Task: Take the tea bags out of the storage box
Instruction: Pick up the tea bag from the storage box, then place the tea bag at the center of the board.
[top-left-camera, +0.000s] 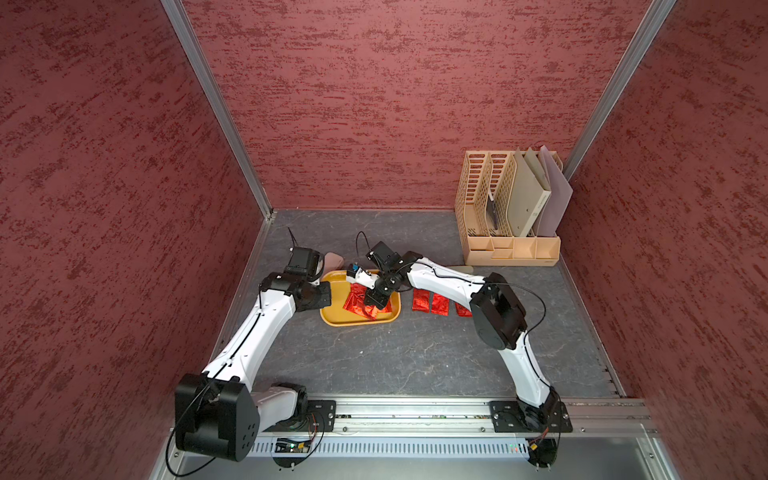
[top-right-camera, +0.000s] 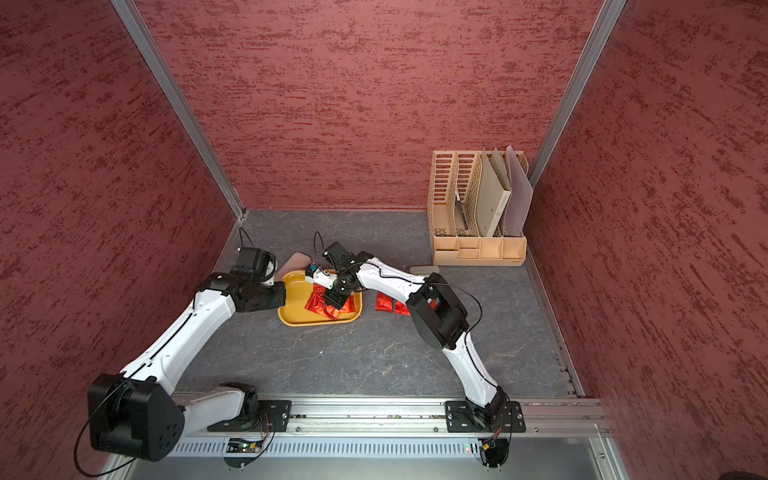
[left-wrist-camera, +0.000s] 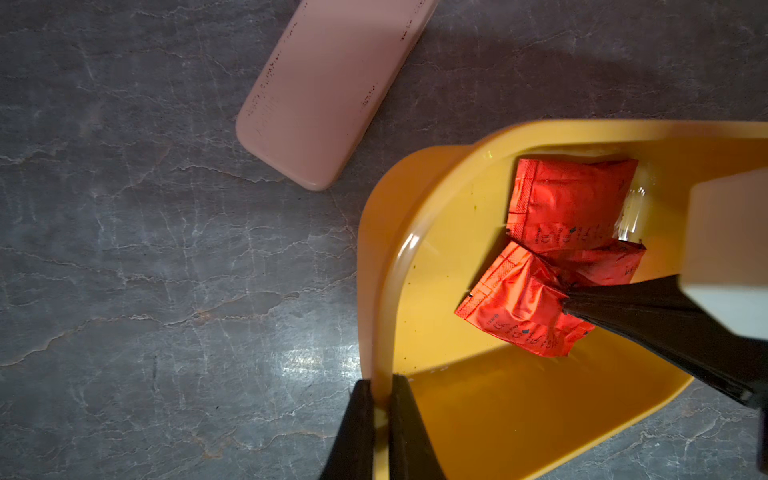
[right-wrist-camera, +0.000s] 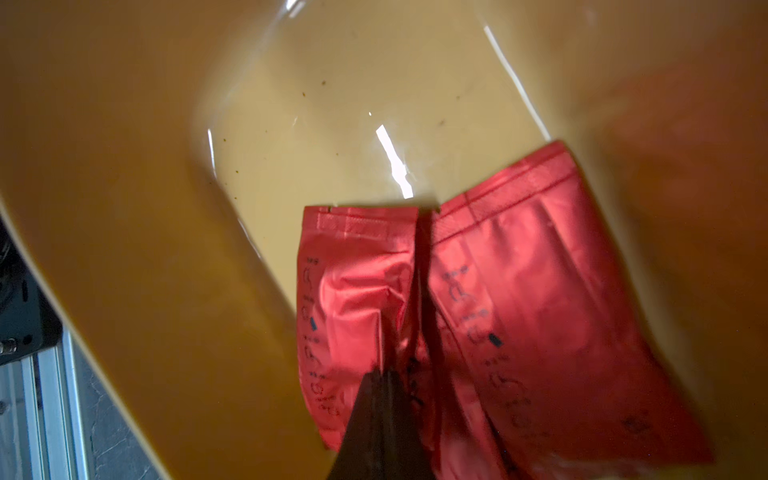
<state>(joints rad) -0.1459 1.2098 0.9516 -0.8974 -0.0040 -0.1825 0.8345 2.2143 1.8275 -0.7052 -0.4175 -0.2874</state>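
Watch the lift. Your right fingers (right-wrist-camera: 383, 380) are closed tight on a fold of the creased tea bag (right-wrist-camera: 353, 291), and a second bag (right-wrist-camera: 540, 316) lies edge to edge with it, partly tucked under. The pinch looks so near that seam that you may drag both up. You may also have caught only a thin ridge of slick foil that slides free partway. I cannot tell whether the fingers hold one layer or two.

A sideways pull could also tug the storage box (left-wrist-camera: 415, 257). Your left fingers (left-wrist-camera: 395, 397) are clamped on its rim, one inside and one outside, which should hold it down. When you carry the bag out over the wall, mind the right arm. It hangs over the tea bags (top-left-camera: 439, 304) laid in a row on the tabletop (top-left-camera: 415, 357) just beside the box.

The bags are flat red foil packets, shiny and crinkled, with dark print and sealed ends. About three lie overlapped inside the box toward its right side. Three lie outside, one half hidden under the arm.
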